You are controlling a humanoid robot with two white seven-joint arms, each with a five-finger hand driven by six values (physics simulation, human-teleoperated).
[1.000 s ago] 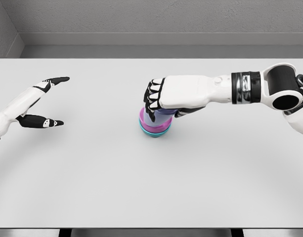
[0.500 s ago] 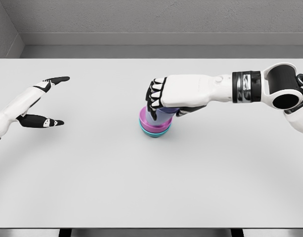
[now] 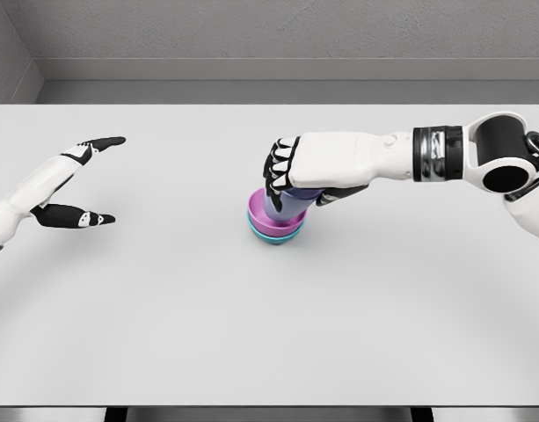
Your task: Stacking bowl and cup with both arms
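A purple cup (image 3: 285, 209) stands upright inside a pink bowl (image 3: 273, 228), which is nested in a teal bowl (image 3: 276, 238) at the table's middle. My right hand (image 3: 297, 186) reaches in from the right and sits over the cup. Its fingers (image 3: 276, 180) curl down the cup's left side and the thumb is behind on the right. The hand hides the cup's rim. My left hand (image 3: 86, 180) is far to the left, low over the table, with fingers spread and nothing in it.
The white table (image 3: 269, 334) spans the whole view, with a grey wall (image 3: 269, 35) behind its far edge. Nothing else lies on the table.
My right hand has shifted slightly up and to the right, so more of the purple cup shows below its fingers. The bowls and the left hand have stayed put.
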